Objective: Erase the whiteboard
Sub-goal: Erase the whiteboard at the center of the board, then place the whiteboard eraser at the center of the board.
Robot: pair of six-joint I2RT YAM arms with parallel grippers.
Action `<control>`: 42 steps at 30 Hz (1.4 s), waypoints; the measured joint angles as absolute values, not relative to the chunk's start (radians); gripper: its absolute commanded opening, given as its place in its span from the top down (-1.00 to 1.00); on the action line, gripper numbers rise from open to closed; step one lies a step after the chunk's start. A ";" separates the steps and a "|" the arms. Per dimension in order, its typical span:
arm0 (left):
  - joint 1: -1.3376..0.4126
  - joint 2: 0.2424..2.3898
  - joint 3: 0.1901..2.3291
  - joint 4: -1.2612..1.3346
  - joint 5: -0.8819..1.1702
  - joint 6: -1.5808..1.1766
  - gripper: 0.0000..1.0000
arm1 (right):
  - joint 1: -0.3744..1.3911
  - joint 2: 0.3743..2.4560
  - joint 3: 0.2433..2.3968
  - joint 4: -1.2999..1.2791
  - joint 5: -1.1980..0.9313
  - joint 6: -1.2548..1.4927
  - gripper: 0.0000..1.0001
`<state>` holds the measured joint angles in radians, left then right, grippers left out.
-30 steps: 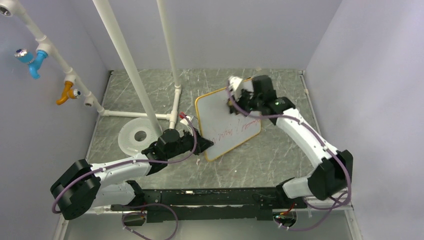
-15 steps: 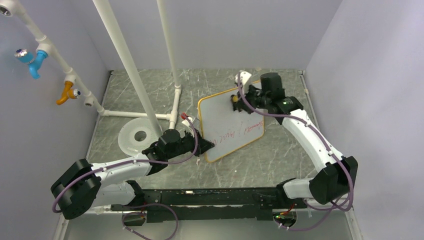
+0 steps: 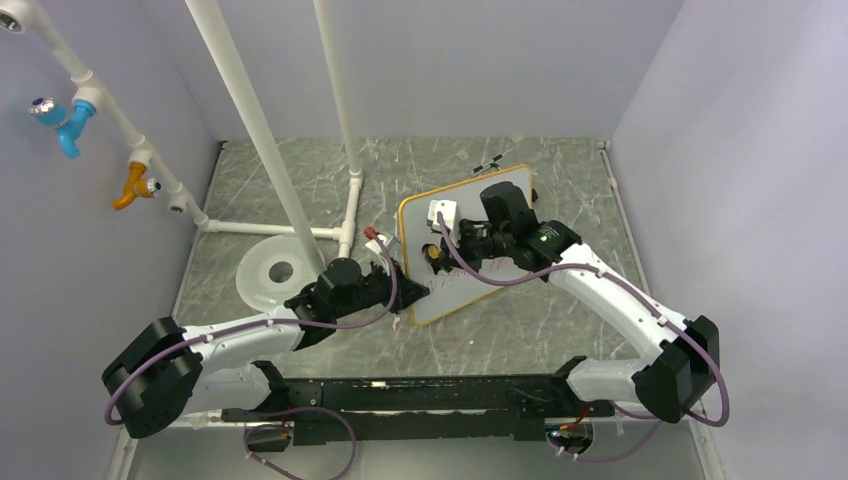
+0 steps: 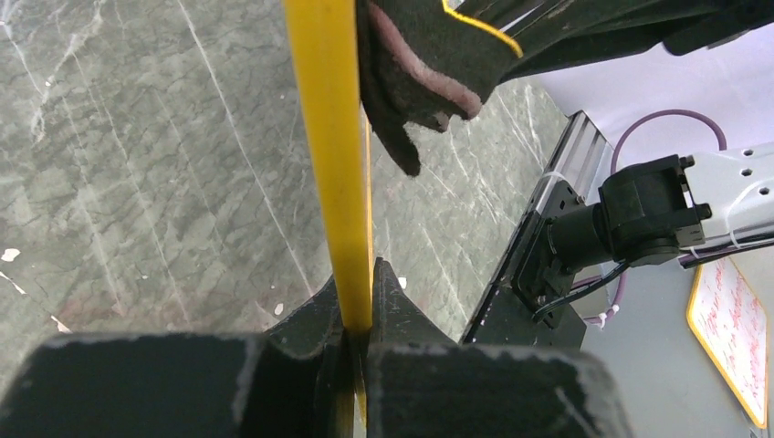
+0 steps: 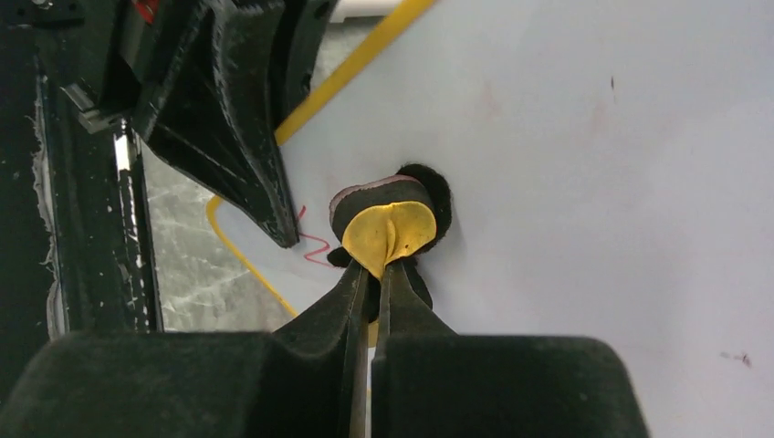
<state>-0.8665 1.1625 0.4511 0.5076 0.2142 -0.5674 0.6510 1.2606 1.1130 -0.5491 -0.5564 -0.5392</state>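
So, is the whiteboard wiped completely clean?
No, a red squiggle shows on the whiteboard, close to the cloth pinched in the right claw.

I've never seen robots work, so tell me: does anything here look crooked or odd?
Yes. The whiteboard sits askew to the table edges, its frame pinched by the left gripper. The right gripper holds a yellow-and-black pad crumpled into a fold against the board, not flat.
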 measured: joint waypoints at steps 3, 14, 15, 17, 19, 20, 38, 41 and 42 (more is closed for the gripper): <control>-0.867 1.163 0.453 0.503 0.212 -0.566 1.00 | 0.609 1.250 1.082 -0.535 -0.560 -0.518 1.00; -0.868 1.162 0.453 0.508 0.217 -0.561 1.00 | 0.247 1.254 1.064 -0.468 -0.408 -0.402 1.00; -0.868 1.162 0.453 0.508 0.217 -0.562 1.00 | 0.261 1.256 1.064 -0.469 -0.411 -0.405 1.00; -0.868 1.161 0.453 0.507 0.215 -0.570 1.00 | 0.314 1.254 1.063 -0.479 -0.425 -0.432 1.00; -0.867 1.158 0.453 0.506 0.207 -0.572 1.00 | 0.390 1.245 1.063 -0.500 -0.461 -0.472 1.00; -0.866 1.156 0.453 0.503 0.204 -0.570 1.00 | 0.424 1.240 1.063 -0.516 -0.488 -0.489 1.00; -0.873 1.145 0.453 0.492 0.222 -0.542 1.00 | 0.162 1.244 1.028 -0.485 -0.525 -0.448 1.00; -0.873 1.127 0.453 0.472 0.218 -0.524 1.00 | 0.169 1.208 1.002 -0.503 -0.602 -0.472 1.00; -0.873 1.121 0.453 0.464 0.217 -0.515 1.00 | 0.169 1.196 0.998 -0.512 -0.616 -0.478 1.00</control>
